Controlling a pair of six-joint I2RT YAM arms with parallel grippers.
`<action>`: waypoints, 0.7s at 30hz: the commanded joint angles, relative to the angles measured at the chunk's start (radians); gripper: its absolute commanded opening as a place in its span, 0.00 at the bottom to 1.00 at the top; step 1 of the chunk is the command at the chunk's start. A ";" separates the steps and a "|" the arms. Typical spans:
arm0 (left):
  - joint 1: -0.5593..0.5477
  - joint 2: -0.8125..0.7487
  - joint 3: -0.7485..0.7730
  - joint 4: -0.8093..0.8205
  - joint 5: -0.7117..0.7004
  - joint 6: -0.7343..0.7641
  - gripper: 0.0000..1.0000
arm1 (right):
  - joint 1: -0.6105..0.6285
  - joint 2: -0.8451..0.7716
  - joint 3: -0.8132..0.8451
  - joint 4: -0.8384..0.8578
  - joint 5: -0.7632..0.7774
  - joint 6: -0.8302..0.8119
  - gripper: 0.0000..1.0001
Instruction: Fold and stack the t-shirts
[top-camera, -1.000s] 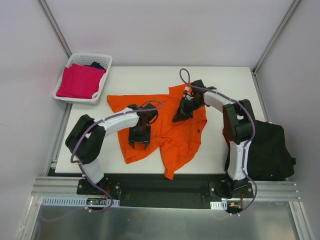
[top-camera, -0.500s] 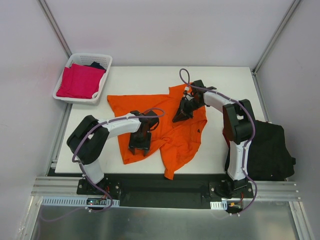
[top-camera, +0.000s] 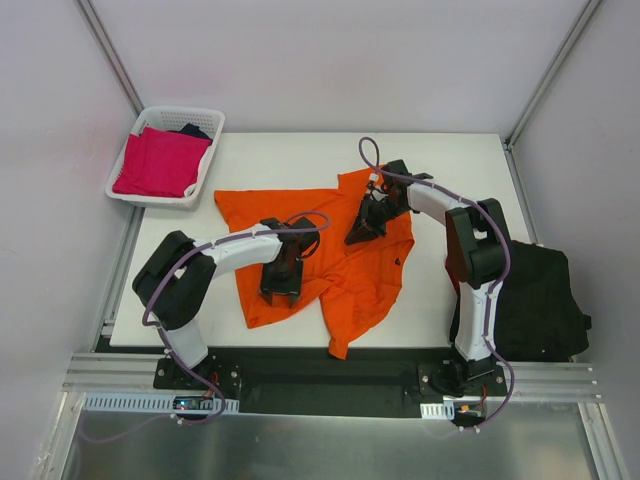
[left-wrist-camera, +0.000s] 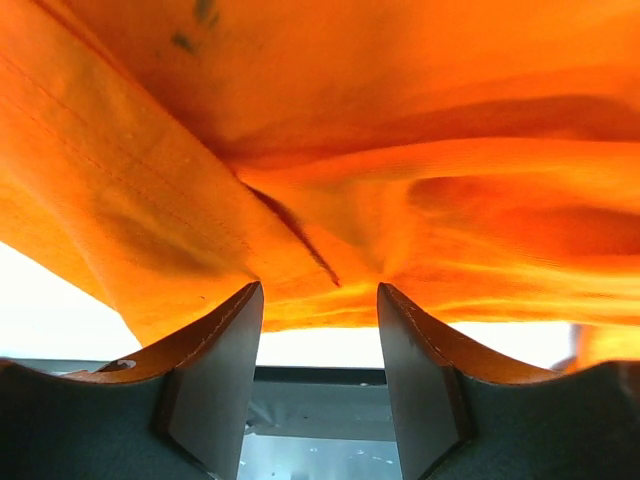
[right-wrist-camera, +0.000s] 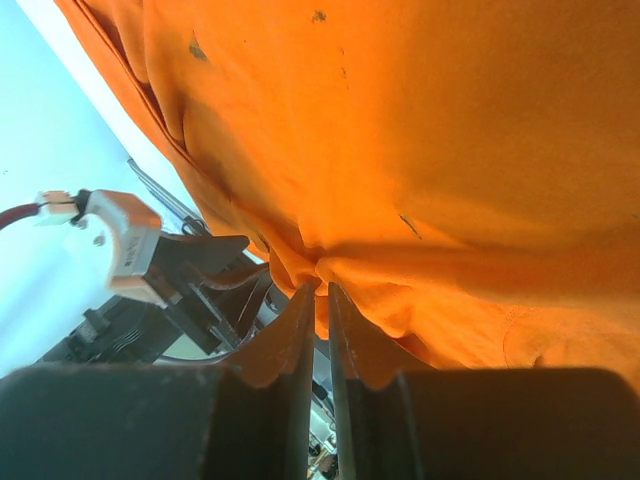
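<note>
One orange t-shirt (top-camera: 345, 265) lies crumpled mid-table (top-camera: 450, 170), near hem drooping over edge. We see right gripper (top-camera: 357, 236) shut and empty above shirt, far side. Left gripper (top-camera: 281, 293) has jaws apart, cloth bunched at tips, unclamped. Small dark mark on front (top-camera: 398, 258) is unreadable. Magenta t-shirt (top-camera: 160, 162) fills basket (top-camera: 190, 115) far left. Black t-shirt (top-camera: 540, 300) hangs off right edge, partly behind arm.

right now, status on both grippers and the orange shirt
Left gripper open over a crease in the orange t-shirt. Right gripper shut, holding nothing. Shirt rumpled, unfolded. Black pile off right.
</note>
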 joint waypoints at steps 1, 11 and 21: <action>-0.011 -0.002 0.063 -0.042 -0.037 0.009 0.49 | 0.006 -0.004 0.005 -0.011 -0.018 -0.014 0.13; -0.011 -0.012 -0.011 -0.045 -0.060 -0.012 0.48 | 0.007 -0.008 -0.001 -0.011 -0.016 -0.017 0.13; -0.011 -0.029 -0.043 -0.042 -0.069 -0.024 0.48 | 0.007 -0.007 -0.005 -0.011 -0.016 -0.014 0.13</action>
